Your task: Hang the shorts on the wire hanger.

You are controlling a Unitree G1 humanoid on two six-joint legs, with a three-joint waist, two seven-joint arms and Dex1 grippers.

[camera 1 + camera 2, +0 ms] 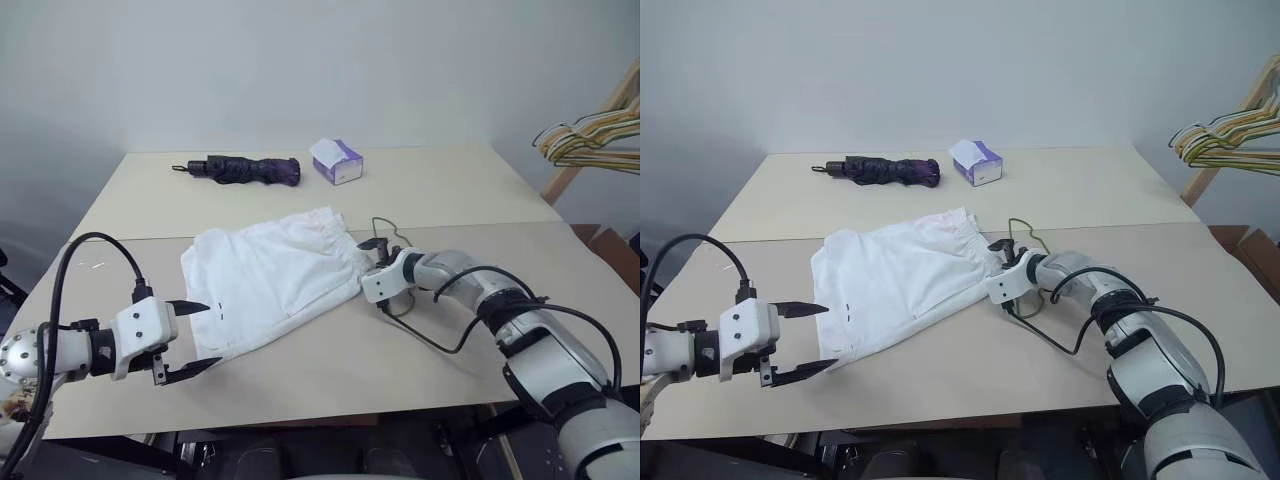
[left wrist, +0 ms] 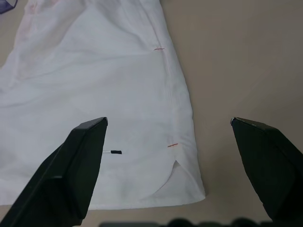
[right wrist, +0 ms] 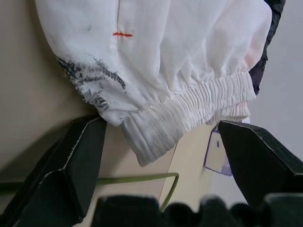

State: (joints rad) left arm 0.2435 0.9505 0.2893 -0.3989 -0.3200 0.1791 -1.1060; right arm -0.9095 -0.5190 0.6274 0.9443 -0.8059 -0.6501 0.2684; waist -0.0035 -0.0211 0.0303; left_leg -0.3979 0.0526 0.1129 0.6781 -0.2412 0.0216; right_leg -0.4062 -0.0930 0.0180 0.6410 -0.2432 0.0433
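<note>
Right wrist view | right pincer [image 3: 156, 156] open at shorts [image 3: 156, 56] waistband edge | left pincer [image 1: 185, 340] open

The wire hanger [image 1: 388, 240] is lying mostly hidden beside the shorts [image 1: 268, 275], behind the right gripper [image 1: 372, 262]. The picture's edge is cutting off the bunched hangers [image 1: 590, 140].
</note>
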